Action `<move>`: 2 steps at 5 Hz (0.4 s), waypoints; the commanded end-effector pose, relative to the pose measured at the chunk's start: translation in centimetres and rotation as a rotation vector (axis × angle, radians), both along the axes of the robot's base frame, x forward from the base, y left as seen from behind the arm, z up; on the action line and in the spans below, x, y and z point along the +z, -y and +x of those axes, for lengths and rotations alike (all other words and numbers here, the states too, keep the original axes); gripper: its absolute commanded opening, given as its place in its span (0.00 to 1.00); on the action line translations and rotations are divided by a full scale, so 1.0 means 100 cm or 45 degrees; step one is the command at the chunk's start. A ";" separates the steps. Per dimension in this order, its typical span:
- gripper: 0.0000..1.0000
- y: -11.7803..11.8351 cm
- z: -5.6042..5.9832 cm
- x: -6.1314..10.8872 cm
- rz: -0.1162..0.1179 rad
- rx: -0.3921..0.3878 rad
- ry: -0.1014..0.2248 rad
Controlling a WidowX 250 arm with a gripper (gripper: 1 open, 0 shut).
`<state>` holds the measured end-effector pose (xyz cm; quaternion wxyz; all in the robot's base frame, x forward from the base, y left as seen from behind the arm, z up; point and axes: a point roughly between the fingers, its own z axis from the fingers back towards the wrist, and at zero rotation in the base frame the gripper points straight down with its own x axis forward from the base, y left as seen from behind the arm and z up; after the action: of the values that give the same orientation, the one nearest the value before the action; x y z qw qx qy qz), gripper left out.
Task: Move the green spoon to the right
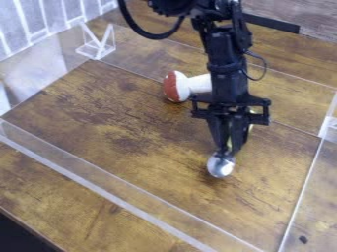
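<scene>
My gripper (228, 146) points down over the right half of the wooden table and is shut on the green spoon. The spoon's shiny silver bowl (220, 168) hangs below the fingertips, at or just above the wood; I cannot tell whether it touches. Only a sliver of yellow-green handle (226, 153) shows between the dark fingers (235, 128). The black arm rises from the gripper to the top of the frame.
A toy mushroom (182, 87) with a red-brown cap and white stem lies on its side just behind and left of the gripper. Low clear plastic walls (93, 187) border the wooden table (105, 118). A clear stand (95, 41) is at the back left.
</scene>
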<state>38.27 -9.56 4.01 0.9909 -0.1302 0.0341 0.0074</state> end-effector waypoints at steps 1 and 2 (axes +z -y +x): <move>0.00 0.014 0.010 0.035 -0.023 -0.028 0.052; 0.00 0.013 0.009 0.044 -0.029 -0.013 0.035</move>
<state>38.47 -10.48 5.73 0.9890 -0.1349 0.0593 0.0098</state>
